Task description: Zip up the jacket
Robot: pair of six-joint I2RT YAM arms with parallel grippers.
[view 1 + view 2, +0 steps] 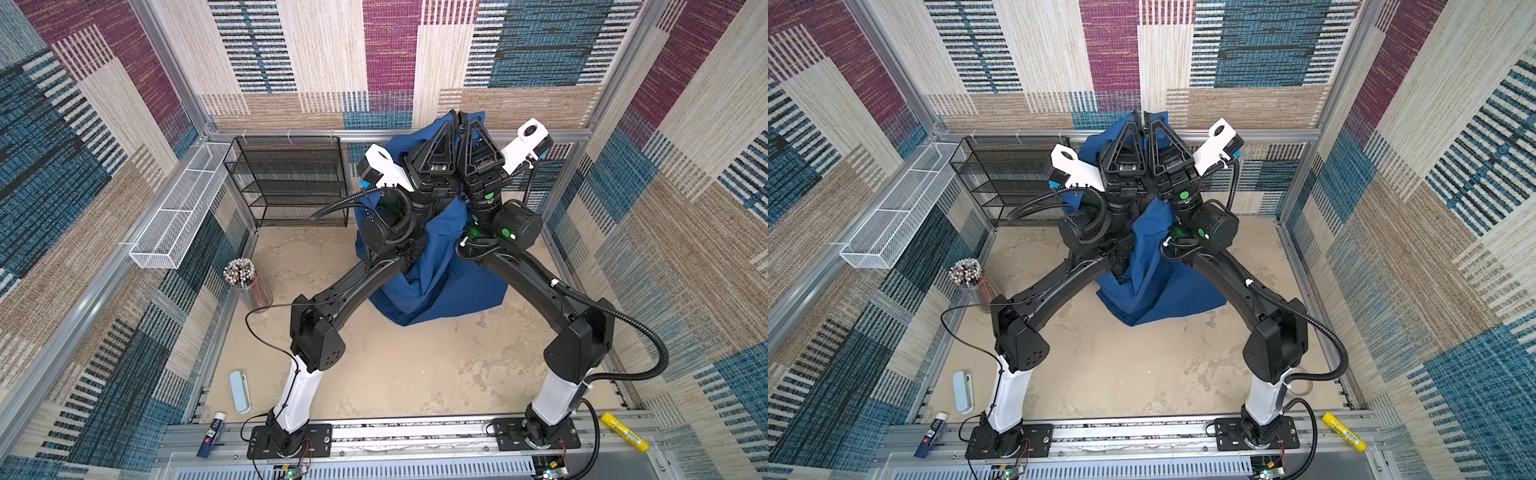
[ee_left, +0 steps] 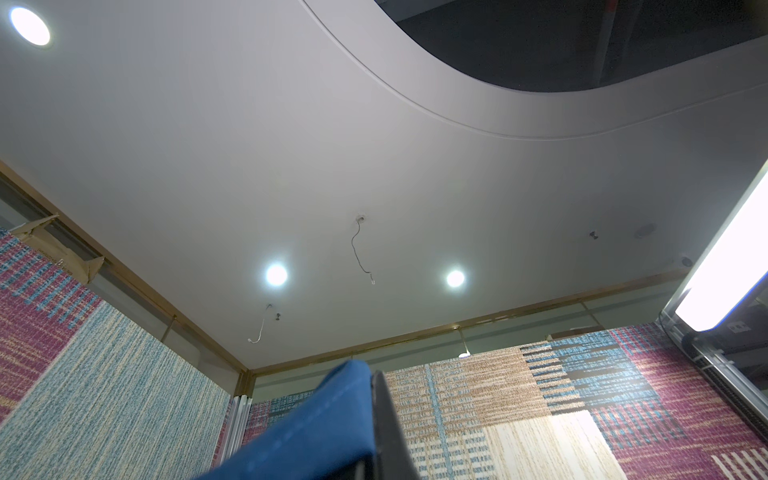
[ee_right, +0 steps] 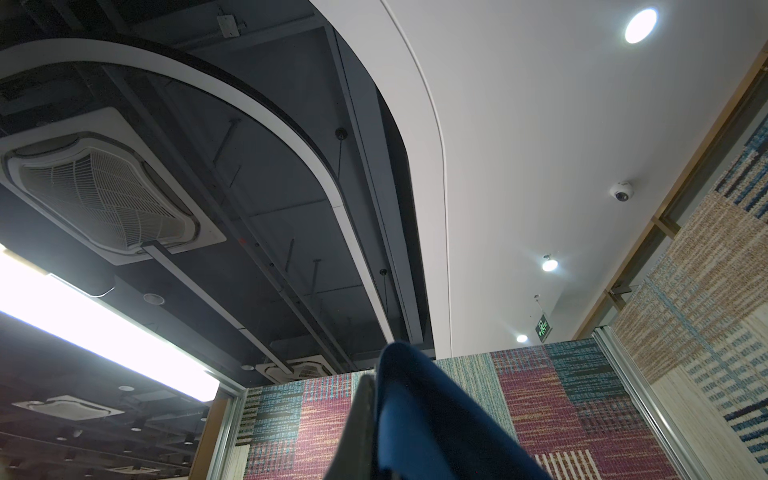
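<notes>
In both top views we see the jacket (image 1: 432,286) (image 1: 1142,299) hanging as a tall blue drape at the back middle of the table (image 1: 395,374). Its top edge is held high and its lower part is heaped in folds on the sandy surface. We cannot make out the front zipper.

The left gripper (image 1: 451,118) and right gripper (image 1: 468,121) point upward side by side at the top of the drape, almost touching. The cloth falls from their tips, between and behind the two arms. Each has its jaws closed tight on a thin edge of the jacket. In the left wrist view the jacket (image 2: 316,428) lies flat against a black finger (image 2: 384,419). In the right wrist view the jacket (image 3: 436,415) lies against that gripper's finger (image 3: 360,415). The rest of both wrist views is ceiling and patterned wall.

Left of the jacket, a black mesh shelf (image 1: 286,178) stands against the back rail, and a white basket (image 1: 178,208) hangs along the left rail. A pencil cup (image 1: 245,282) stands by the left edge, well apart from the jacket. A pale case (image 1: 240,392) lies nearer the arm bases.
</notes>
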